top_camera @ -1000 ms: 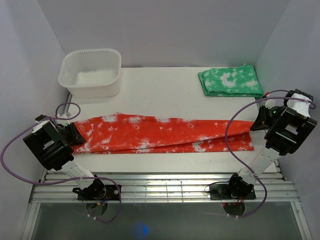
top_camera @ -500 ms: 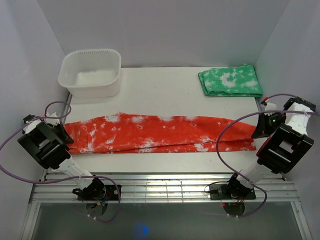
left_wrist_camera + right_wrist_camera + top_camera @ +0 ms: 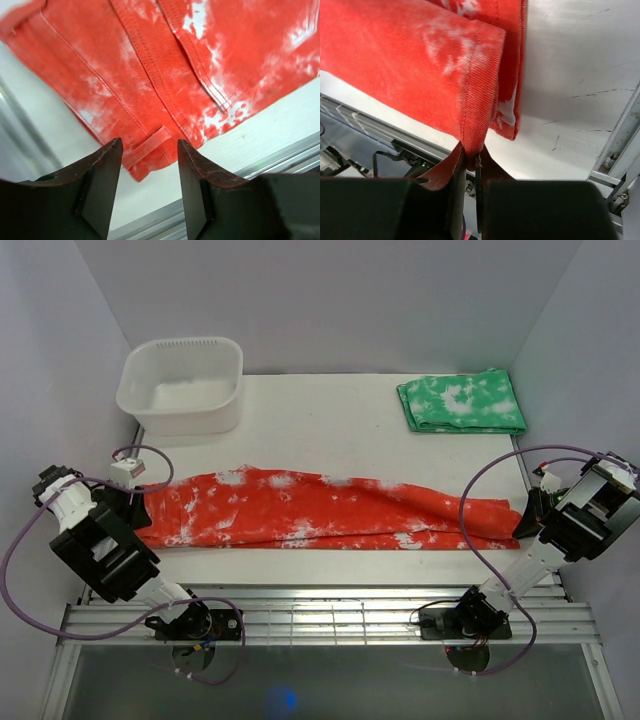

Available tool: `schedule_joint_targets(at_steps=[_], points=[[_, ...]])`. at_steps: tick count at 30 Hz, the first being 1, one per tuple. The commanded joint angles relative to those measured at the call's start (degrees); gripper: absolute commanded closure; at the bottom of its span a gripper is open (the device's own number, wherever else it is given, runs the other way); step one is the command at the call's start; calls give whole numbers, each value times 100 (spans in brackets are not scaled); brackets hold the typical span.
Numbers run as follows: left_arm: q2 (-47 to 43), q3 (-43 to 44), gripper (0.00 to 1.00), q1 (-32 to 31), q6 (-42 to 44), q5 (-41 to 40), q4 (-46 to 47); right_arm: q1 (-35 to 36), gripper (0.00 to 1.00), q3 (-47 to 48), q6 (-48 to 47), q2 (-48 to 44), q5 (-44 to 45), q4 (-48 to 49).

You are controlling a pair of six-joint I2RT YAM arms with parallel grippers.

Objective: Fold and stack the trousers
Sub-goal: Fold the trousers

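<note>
Lying stretched lengthwise across the white desk [image 3: 320, 420], the red-orange tie-dye cloth trousers [image 3: 320, 510] look laid leg on leg, so I judge only the lengthwise fold done. The crosswise folds and the stacking, perhaps by the folded green blotched cloth [image 3: 460, 403], remain. The left gripper [image 3: 147, 150] hovers low over the waistband end, jaws apart and empty. The right gripper [image 3: 470, 155], at the desk's right edge, pinches one leg's hem.

The right gripper [image 3: 470, 160] has its fingers pinched tight on the hem edge of one trousers [image 3: 420, 65] leg. A second leg end lies beneath it, on the white table [image 3: 580, 75].
</note>
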Motion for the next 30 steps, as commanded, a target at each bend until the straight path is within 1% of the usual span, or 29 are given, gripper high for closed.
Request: schedule_joint_targets(at_steps=[1, 2, 5, 6, 12, 17, 18, 21, 24, 27, 30], points=[[-620, -130, 41, -13, 2013, 220, -415, -97, 92, 617, 39, 189, -82, 175], [-664, -131, 41, -31, 2363, 184, -433, -89, 92, 775, 57, 224, -99, 131], [-664, -130, 41, -66, 2910, 18, -529, -54, 92, 1091, 180, 356, -205, -18], [-682, -191, 41, -83, 3329, -52, -512, -1, 92, 1145, 215, 391, -240, -45], [-612, -376, 41, -198, 4553, -755, -371, 184, 92, 1478, 409, 558, -143, -80], [-515, -587, 44, -321, 4845, -1256, 198, 219, 92, 1979, 505, 760, -126, -308], [-471, -614, 47, -364, 4854, -1336, 261, 228, 92, 2111, 523, 813, -126, -396], [-401, -640, 49, -409, 4959, -1591, 244, 245, 90, 2200, 523, 831, -38, -405], [-365, -667, 49, -444, 5100, -1705, 112, 280, 88, 2253, 523, 840, -3, -405], [-418, -842, 50, -505, 5101, -1645, 217, 316, 87, 2209, 541, 849, -3, -405], [-506, -1070, 68, -628, 4960, -1609, 542, 333, 89, 2147, 523, 840, 15, -405]])
